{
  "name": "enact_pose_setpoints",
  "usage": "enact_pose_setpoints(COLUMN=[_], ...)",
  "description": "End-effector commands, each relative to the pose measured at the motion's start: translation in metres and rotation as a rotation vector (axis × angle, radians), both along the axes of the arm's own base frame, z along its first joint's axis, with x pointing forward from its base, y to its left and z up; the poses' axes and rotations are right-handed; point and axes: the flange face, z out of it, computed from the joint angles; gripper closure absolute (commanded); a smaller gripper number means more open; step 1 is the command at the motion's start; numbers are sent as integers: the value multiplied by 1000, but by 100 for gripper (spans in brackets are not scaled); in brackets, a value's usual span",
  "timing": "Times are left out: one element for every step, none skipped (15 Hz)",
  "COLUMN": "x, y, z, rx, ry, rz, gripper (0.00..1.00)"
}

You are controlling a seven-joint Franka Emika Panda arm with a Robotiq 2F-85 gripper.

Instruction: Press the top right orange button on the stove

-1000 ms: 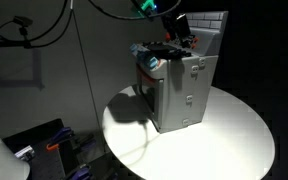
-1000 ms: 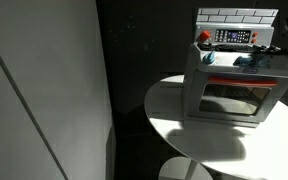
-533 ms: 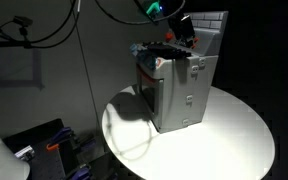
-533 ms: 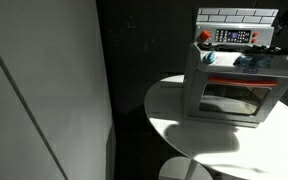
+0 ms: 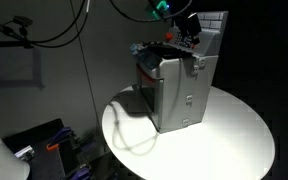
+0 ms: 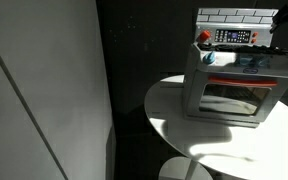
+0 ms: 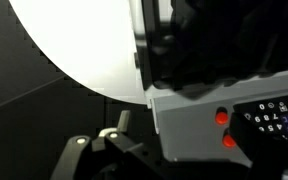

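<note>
The small grey stove (image 5: 184, 85) stands on a round white table (image 5: 234, 140), door facing out in an exterior view (image 6: 234, 95). Its white tiled back panel (image 6: 234, 15) carries a control strip with an orange-red button (image 6: 204, 37) at its left end. My gripper (image 5: 189, 27) hovers over the stove's top by the back panel, and shows at the frame's right edge (image 6: 284, 18). In the wrist view two orange-red buttons (image 7: 221, 116) sit on the stove's grey panel (image 7: 189, 120), close above my gripper (image 7: 124, 130). Only one pale fingertip (image 7: 122, 121) shows.
Cables (image 5: 44, 30) hang at the upper left. Dark clutter (image 5: 54, 145) lies on the floor below the table's edge. A tall grey wall panel (image 6: 44, 90) fills the left. The table (image 6: 184, 125) has bare white surface in front of the stove.
My gripper has moved across the stove's top towards the tiled back panel and has come further into view at the frame's right edge.
</note>
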Motion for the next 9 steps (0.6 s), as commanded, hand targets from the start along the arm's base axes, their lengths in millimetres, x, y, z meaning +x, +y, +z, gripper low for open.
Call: enact_pose_setpoints(x=[18, 21, 24, 27, 29, 32, 34, 37, 38], y=[-3, -3, -4, -4, -4, -4, -4, -4, -4], z=[5, 5, 4, 3, 2, 1, 0, -1, -2], rx=[-8, -7, -4, 0, 2, 5, 7, 7, 7], ry=[7, 7, 7, 7, 6, 6, 5, 3, 3], rz=[-33, -39, -43, -47, -49, -51, -51, -52, -52], gripper=[0, 0, 0, 0, 0, 0, 0, 0, 0])
